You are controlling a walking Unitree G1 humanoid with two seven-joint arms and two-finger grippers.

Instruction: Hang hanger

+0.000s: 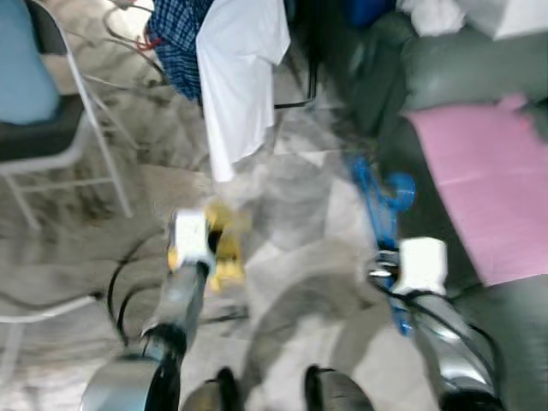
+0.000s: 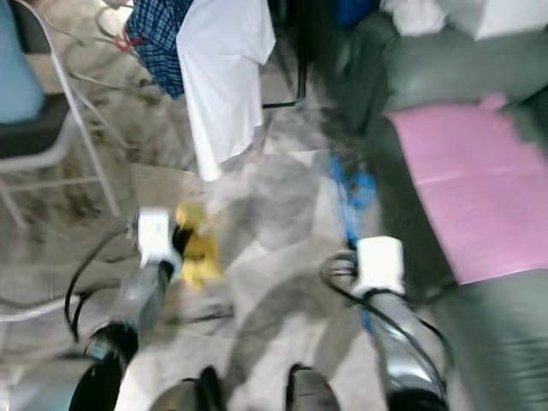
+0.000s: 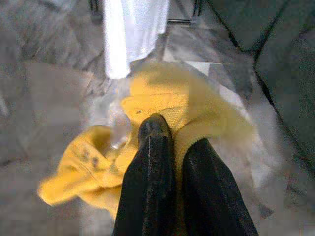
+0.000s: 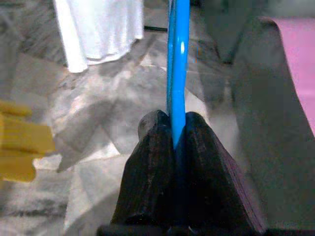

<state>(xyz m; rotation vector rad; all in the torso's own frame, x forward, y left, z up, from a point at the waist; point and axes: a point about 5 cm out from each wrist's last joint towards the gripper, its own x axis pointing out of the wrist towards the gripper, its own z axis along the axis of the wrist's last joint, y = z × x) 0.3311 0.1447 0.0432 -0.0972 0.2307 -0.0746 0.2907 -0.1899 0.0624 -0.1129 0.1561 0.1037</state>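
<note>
A grey marbled floor [image 1: 300,205] runs between a white chair [image 1: 86,111], hanging shirts [image 1: 240,77] and a dark sofa [image 1: 462,60] with a pink cover [image 1: 488,180]. The blurred head views show both arms low. The right gripper [image 4: 176,129] is clamped on the blue hanger [image 4: 177,59]. The left gripper [image 3: 170,140] pinches a yellow cloth [image 3: 162,103].
</note>
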